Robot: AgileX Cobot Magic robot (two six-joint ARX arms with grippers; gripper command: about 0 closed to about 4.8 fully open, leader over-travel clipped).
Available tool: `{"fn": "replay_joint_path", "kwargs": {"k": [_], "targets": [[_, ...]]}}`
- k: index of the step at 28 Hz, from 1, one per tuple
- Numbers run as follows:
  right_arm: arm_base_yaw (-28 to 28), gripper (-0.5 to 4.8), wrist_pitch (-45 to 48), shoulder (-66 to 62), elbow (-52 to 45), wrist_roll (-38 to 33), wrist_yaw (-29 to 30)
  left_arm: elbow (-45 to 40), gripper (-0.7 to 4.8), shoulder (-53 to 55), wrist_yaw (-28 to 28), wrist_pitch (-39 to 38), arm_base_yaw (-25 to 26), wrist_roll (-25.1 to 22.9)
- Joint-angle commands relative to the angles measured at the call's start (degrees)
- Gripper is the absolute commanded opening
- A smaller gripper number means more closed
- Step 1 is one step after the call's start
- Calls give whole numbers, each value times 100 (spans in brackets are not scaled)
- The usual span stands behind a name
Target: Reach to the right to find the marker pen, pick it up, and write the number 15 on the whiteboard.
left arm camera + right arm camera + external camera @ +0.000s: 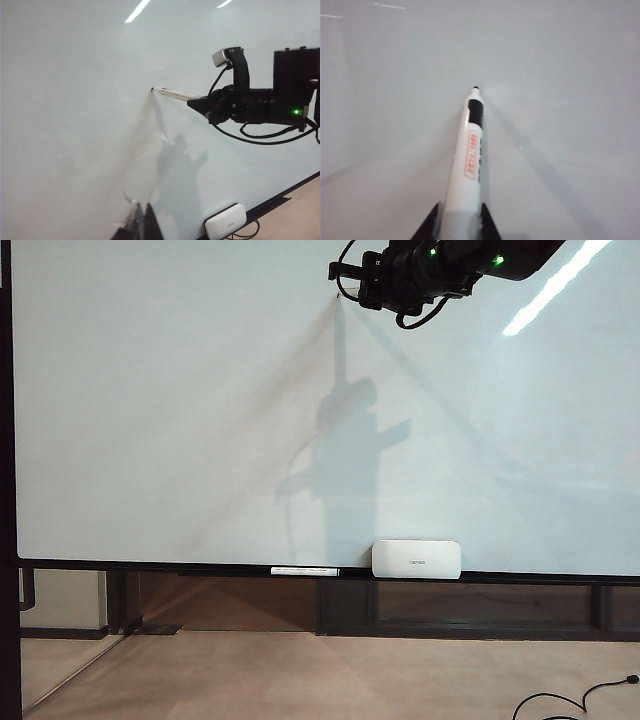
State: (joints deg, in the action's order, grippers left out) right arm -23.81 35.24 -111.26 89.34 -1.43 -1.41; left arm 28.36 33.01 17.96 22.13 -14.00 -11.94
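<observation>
The right arm enters the exterior view at the upper edge of the whiteboard (180,410) and extends roughly level toward its surface. The right end effector (461,220) is pinched onto the marker pen (470,160); its two dark fingers (427,227) flank the white barrel. In the left wrist view the same end effector (197,102) holds the marker pen (170,93) pointing at the whiteboard (75,150), with the black tip at or just off the surface; actual contact cannot be confirmed. In the exterior view the pen tip (338,296) lies in the upper part of the board, just beside the right end effector (352,280). No written stroke is visible at the tip.

The left end effector (136,226) appears only as dark finger ends at the frame edge, close together; it is pressed together, with nothing between the fingers.

On the dark bottom rail (150,566) of the whiteboard rests a white eraser block (416,559), below and slightly to the right of the pen tip. A second slim white pen (304,570) lies flat on the rail just beside the eraser. The arm's shadow falls on the board between the pen tip and the eraser. Nothing stands between the pen tip and the board.
</observation>
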Motion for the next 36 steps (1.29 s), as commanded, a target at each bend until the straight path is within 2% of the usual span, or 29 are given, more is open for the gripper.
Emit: {"fn": "replay_joint_path", "kwargs": {"k": [1,15,24,36], "targets": [[-2,-2,98,26,37,20,-20,24,-5,-9,31,109,7,-7],[13,-2,-509,-175,31,-9,-297,24,-5,-11,24,109,7,-15],[15,-2,-1095,-448,22,-55,-297,24,-5,-17,7,111,9,-136],[13,-2,-1390,-570,22,-160,-271,90,-5,-15,7,44,11,-153]]}}
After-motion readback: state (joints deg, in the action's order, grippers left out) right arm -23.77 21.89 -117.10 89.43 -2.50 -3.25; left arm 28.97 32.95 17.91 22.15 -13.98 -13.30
